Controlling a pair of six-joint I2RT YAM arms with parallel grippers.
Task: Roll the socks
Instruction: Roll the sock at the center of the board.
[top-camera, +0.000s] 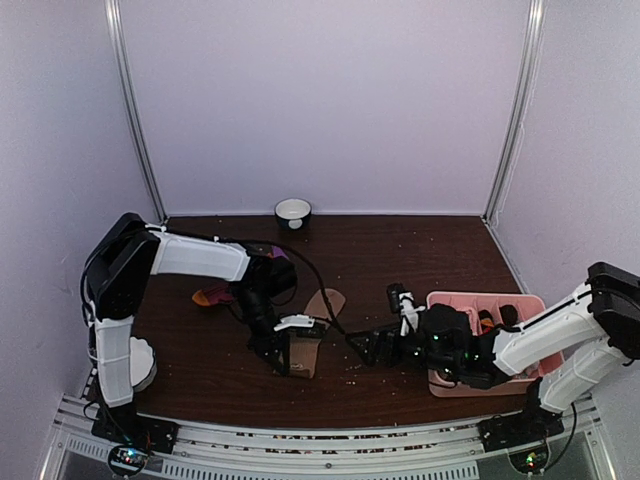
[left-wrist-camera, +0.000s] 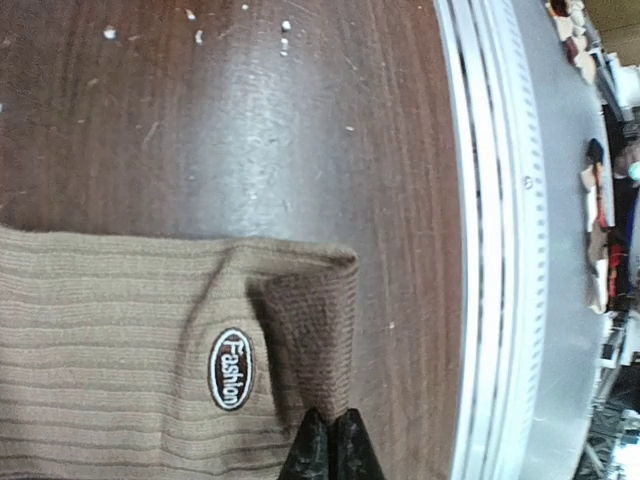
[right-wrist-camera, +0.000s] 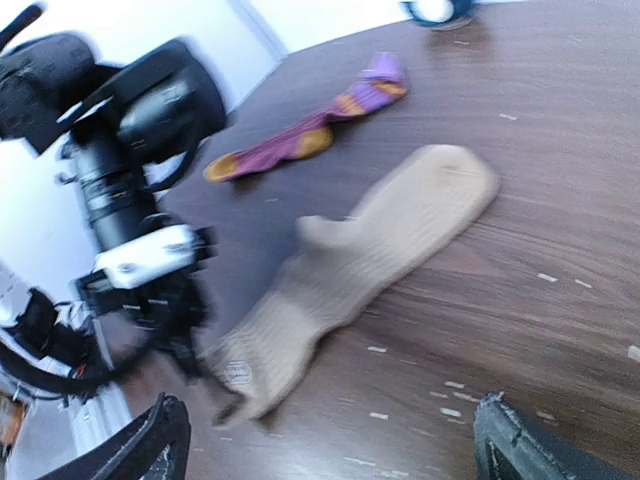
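Tan ribbed fabric sock (top-camera: 322, 303) (left-wrist-camera: 120, 330) (right-wrist-camera: 380, 240): it lies stretched out flat on the dark brown wooden table (top-camera: 400, 250), close to the middle of the near edge. Its cuff is toward that edge and its toe points to the table's centre. Only one corner of the cuff is turned. A small flap is folded back over the leg, beside an oval "Fashion" label (left-wrist-camera: 231, 369). The left gripper (top-camera: 283, 360) (left-wrist-camera: 331, 440) has its fingers pressed together and pinches that flap.

The right gripper (top-camera: 362, 345) (right-wrist-camera: 340, 450) is spread wide with nothing in it. It sits low over the table just beside the tan ribbed fabric sock, on the side of the pink divided plastic tray (top-camera: 480, 297) near the near right corner.

The dark red sock with purple cuff and orange heel and toe (top-camera: 215, 296) (right-wrist-camera: 300, 145) lies unrolled toward the left edge, behind the left arm and apart from the tan one. A small white bowl with a dark outside (top-camera: 293, 211) stands at the far edge.

As I judge it, the task has barely begun. There is one first fold at the tan cuff, no roll has formed, and the leg and foot are still flat. That sock remains to be rolled along its whole length. The red one looks untouched, so nearly all the work is left.
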